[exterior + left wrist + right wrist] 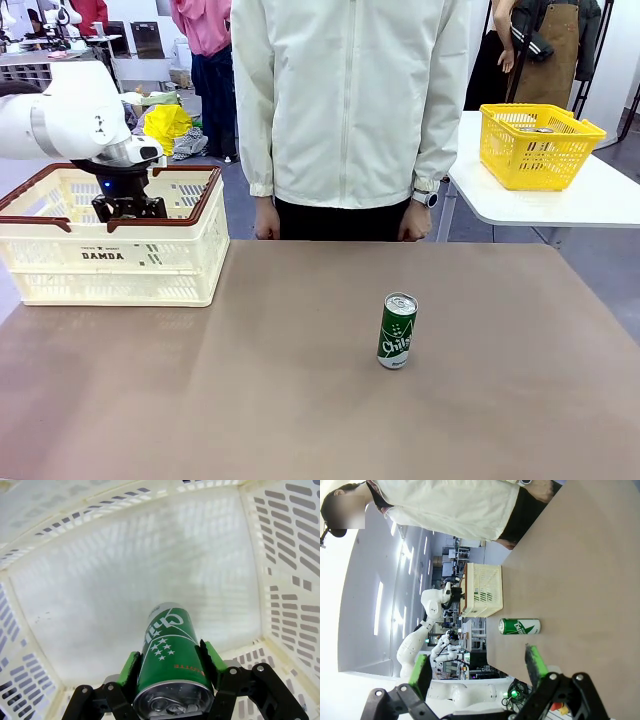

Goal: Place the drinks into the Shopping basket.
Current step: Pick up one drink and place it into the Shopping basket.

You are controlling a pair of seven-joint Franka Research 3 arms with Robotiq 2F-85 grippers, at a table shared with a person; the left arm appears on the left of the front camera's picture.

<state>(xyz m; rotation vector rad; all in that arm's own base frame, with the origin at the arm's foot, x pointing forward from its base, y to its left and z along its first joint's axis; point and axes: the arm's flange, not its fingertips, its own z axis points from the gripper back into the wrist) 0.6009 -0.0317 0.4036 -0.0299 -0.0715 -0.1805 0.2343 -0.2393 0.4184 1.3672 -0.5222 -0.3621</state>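
Cream-white slotted Shopping basket (100,270), brown rim, "DAMDA" on its side, sits at far left of brown tabletop (300,420). Left arm comes in from the left; left claw (130,208) is down inside the basket. Left wrist view: green pads (131,666) clamp both sides of a green can w/ white script (167,640), silver top toward camera, base pointing at basket floor. Can't tell whether base touches floor. Slotted walls all round it.

Centre, far side: person in white jacket (350,100) stands at tabletop edge, hands low by the edge.

Right of centre: second green can (398,331), upright, silver top, alone on tabletop, well apart from the basket.

Further right, on a separate white table (600,205): yellow mesh basket (540,150).

Right wrist view: right claw (477,665) spread wide, nothing btwn its pads, over the tabletop w/ the second green can ahead of it.
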